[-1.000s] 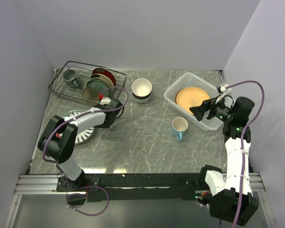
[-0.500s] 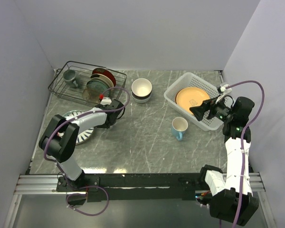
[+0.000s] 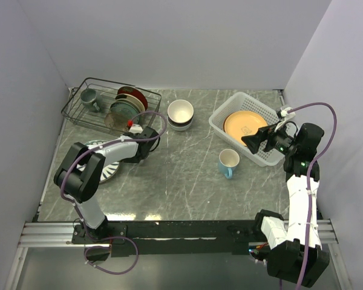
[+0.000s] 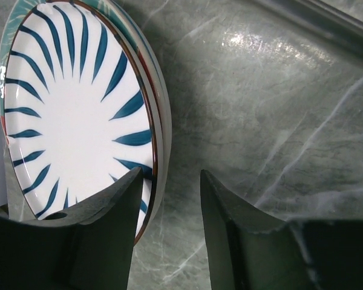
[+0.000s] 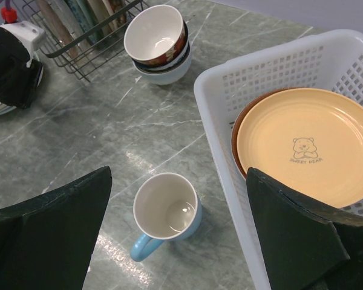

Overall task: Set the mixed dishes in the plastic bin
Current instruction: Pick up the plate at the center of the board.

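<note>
A white plate with navy stripes (image 4: 72, 121) tops a stack of plates (image 3: 103, 163) at the table's left. My left gripper (image 4: 169, 172) is open at the stack's right edge. One finger overlaps the striped plate's rim and the other hangs over bare table. Stacked bowls (image 3: 180, 112) sit at the back centre. A light blue mug (image 5: 166, 208) stands upright beside the white plastic bin (image 5: 215, 115). The bin holds a yellow plate (image 5: 308, 151) on a brown-rimmed one. My right gripper (image 5: 178, 172) hangs wide open and empty above the mug and the bin's near wall.
A black wire rack (image 3: 78, 103) at the back left holds upright plates and a grey-green mug (image 3: 88, 96). Walls enclose the table on the left, back and right. Grey marbled tabletop (image 3: 181, 175) lies between the plate stack and the mug.
The left arm's elbow has shifted slightly to the right while its gripper stays at the plate stack's edge. The right arm has not moved.
</note>
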Motion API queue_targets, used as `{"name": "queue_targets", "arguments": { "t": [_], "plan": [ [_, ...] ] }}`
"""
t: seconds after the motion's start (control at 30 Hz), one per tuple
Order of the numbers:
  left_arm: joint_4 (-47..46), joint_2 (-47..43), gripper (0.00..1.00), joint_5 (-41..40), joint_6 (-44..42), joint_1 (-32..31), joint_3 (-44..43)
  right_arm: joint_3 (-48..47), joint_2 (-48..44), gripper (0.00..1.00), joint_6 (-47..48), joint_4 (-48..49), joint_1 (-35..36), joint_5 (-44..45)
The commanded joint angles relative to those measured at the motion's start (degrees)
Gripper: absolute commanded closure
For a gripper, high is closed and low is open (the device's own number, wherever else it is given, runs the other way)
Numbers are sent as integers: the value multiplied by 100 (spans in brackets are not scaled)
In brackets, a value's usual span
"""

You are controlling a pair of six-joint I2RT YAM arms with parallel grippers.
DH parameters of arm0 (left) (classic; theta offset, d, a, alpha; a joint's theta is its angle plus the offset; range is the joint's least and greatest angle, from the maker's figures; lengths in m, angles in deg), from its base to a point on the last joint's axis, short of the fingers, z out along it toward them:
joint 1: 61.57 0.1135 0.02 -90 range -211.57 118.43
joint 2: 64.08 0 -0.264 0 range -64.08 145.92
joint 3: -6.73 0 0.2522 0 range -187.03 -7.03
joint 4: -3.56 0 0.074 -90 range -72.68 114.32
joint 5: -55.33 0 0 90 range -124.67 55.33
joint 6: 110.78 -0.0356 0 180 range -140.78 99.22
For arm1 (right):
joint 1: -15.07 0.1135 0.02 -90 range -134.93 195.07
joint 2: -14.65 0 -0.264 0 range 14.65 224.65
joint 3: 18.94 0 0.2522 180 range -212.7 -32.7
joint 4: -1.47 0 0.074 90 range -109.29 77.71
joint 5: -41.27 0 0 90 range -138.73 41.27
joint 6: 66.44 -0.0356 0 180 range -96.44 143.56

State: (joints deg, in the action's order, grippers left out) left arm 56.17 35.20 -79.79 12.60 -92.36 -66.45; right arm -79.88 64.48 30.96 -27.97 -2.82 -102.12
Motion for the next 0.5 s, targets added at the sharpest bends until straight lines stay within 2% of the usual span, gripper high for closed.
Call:
{"name": "queue_targets", "arguments": {
  "t": [0.0, 0.17, 0.3, 0.47],
  "plan": [
    [-35, 38, 53, -172, -34, 90, -158, -107, -87, 0, 86, 74, -39, 4],
    [-79, 109, 59, -146, -95, 143, -149, -107, -87, 0, 86, 74, -39, 12],
    [-123, 65, 78, -102, -122, 143, -132, -116, -95, 0, 86, 74, -39, 12],
    [-194, -190, 87, 30, -166, 143, -61, -116, -78, 0, 86, 65, -39, 21]
  ]
}}
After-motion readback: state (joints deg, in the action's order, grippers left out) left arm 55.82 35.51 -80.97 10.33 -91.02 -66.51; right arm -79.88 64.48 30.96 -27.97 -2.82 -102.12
